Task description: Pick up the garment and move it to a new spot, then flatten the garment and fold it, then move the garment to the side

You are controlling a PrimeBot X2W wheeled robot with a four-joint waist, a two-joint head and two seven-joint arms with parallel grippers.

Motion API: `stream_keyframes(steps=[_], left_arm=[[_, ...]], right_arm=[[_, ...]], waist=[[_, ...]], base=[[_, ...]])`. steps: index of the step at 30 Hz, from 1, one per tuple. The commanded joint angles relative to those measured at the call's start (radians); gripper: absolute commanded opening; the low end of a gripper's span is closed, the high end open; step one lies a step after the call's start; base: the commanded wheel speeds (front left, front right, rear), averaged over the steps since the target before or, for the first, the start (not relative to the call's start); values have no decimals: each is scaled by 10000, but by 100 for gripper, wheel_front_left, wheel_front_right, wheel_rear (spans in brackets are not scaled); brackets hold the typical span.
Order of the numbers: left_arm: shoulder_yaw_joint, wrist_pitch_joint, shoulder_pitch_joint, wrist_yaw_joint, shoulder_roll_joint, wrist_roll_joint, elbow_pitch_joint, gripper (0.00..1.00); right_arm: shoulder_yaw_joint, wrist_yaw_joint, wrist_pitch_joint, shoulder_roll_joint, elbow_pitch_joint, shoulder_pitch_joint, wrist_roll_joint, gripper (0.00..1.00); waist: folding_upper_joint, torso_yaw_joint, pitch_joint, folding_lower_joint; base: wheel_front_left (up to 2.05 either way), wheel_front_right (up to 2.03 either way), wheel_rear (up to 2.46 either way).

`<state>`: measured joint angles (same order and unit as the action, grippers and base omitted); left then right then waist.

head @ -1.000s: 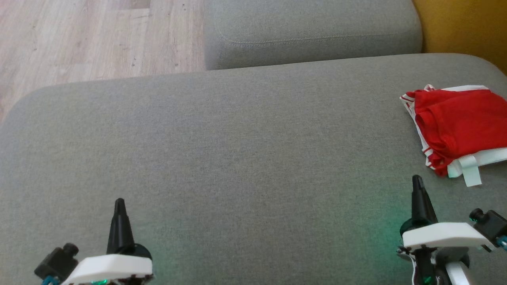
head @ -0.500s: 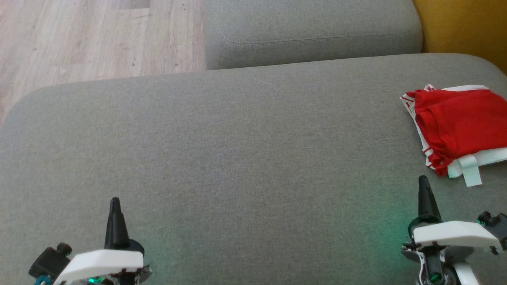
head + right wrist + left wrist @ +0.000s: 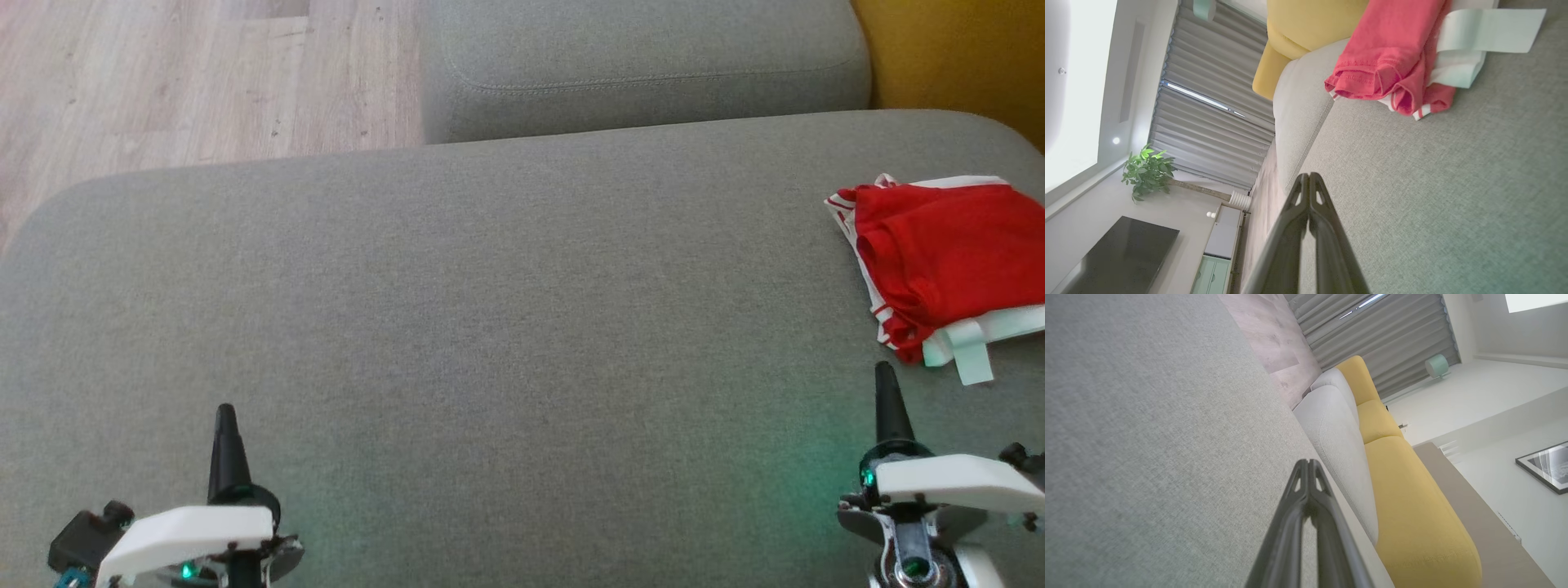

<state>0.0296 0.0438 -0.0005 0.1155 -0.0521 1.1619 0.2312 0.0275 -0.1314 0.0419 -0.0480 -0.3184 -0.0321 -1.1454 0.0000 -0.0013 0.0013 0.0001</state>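
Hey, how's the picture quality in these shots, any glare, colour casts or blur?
Head view: even light, slightly soft, a green glow on the grey cushion beside the right hand. Left wrist view: tilted, a bright patch blown out at top right. Right wrist view: ceiling washed out at left, red garment sharp.

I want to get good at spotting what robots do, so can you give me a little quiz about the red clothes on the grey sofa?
1. True or false: the right gripper is holding the red garment.
2. Where on the grey cushion does the garment lie? A) at the robot's right side B) at the robot's left side C) in the middle
3. Fill in: the left gripper and the right gripper both have their fingers ___ (open or shut).

Key: 1 false, it is apart from the garment; 2 A; 3 shut.
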Motion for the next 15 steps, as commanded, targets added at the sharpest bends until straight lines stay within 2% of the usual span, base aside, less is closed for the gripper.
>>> stream_keyframes(steps=[1, 15], left_arm=[[-330, -65, -521, 76, -135, 223, -229, 0], [-606, -480, -688, 100, -137, 1604, -116, 0]], right_arm=[[-61, 4, -118, -143, 394, -615, -255, 0], [175, 5, -523, -144, 504, -655, -1664, 0]], waist=[[0, 1, 1, 0], [0, 5, 6, 0]], base=[[0, 0, 0], [0, 0, 0]])
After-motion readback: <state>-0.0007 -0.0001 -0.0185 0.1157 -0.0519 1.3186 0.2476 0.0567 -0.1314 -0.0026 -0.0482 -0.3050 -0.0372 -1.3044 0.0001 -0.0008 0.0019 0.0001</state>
